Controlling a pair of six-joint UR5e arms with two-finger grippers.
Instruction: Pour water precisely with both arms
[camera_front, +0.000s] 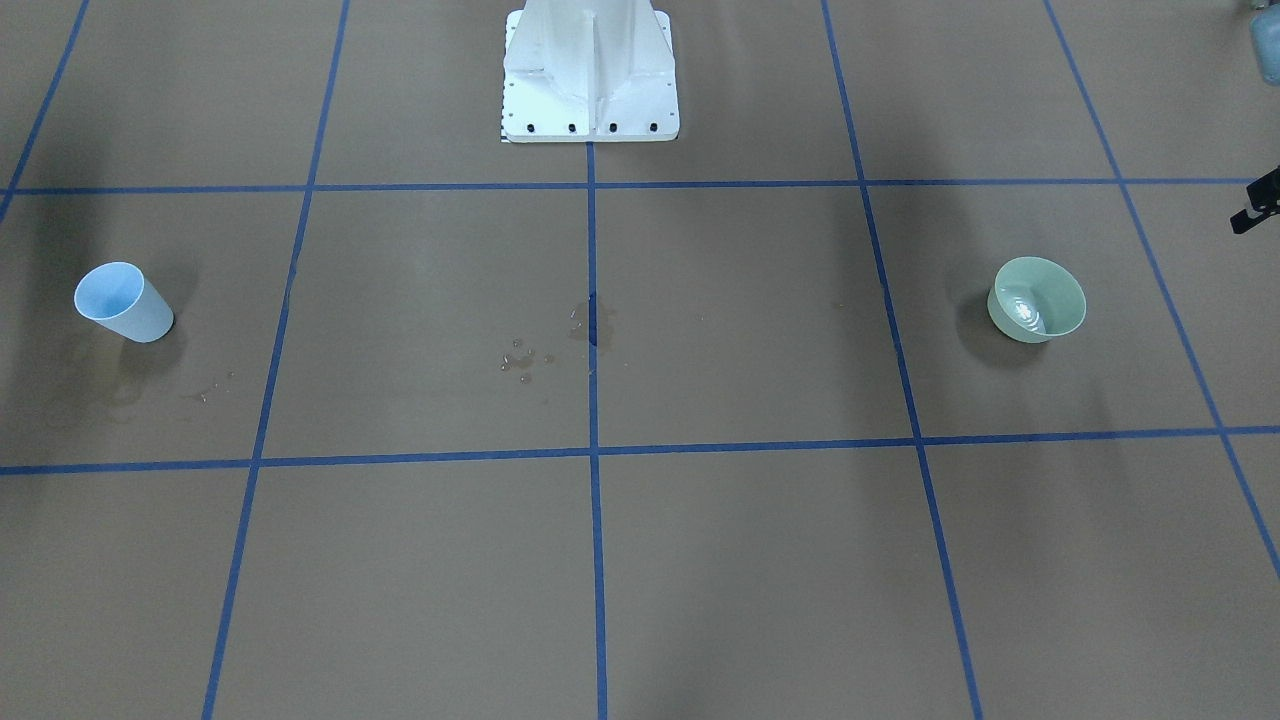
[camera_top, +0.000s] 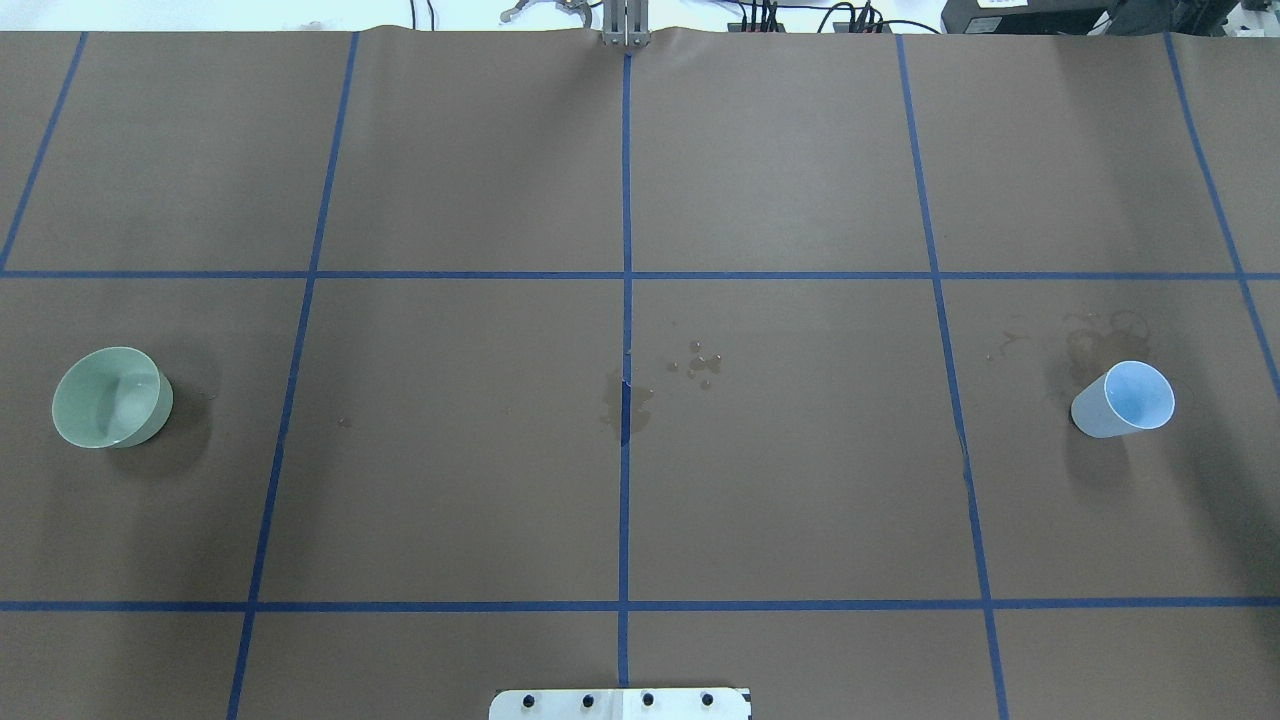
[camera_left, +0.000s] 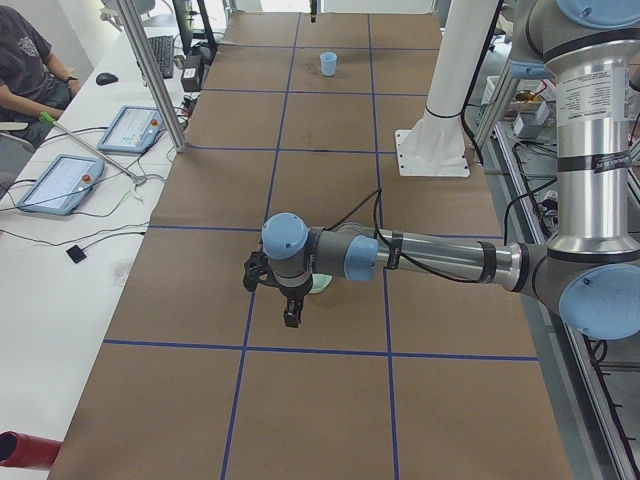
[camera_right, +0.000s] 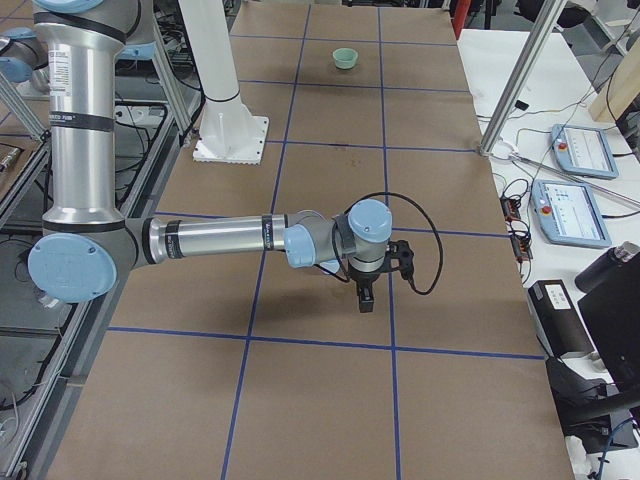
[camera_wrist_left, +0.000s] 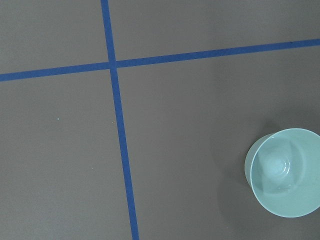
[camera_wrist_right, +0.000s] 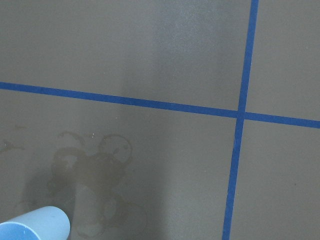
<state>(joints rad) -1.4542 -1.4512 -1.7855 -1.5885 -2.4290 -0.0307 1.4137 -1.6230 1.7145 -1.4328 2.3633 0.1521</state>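
A pale green bowl (camera_top: 110, 397) stands at the table's left side and holds water (camera_front: 1022, 312), which shows as ripples and glints. A light blue cup (camera_top: 1125, 400) stands upright at the right side. My left arm (camera_left: 440, 258) reaches high over the table. Its left gripper (camera_left: 275, 298) hangs just beside the bowl (camera_left: 322, 285), and I cannot tell whether it is open or shut. The bowl (camera_wrist_left: 285, 172) sits at the lower right of the left wrist view. My right gripper (camera_right: 380, 280) hovers near the cup (camera_wrist_right: 32, 226), its state also unclear. Neither gripper touches anything.
Spilled drops (camera_top: 700, 365) and a wet patch (camera_top: 625, 400) mark the table's middle. Dried rings (camera_wrist_right: 95, 170) lie beside the cup. The white pedestal base (camera_front: 590, 75) stands at the robot's edge. A person (camera_left: 25, 60) and tablets (camera_left: 60, 182) are at the side bench.
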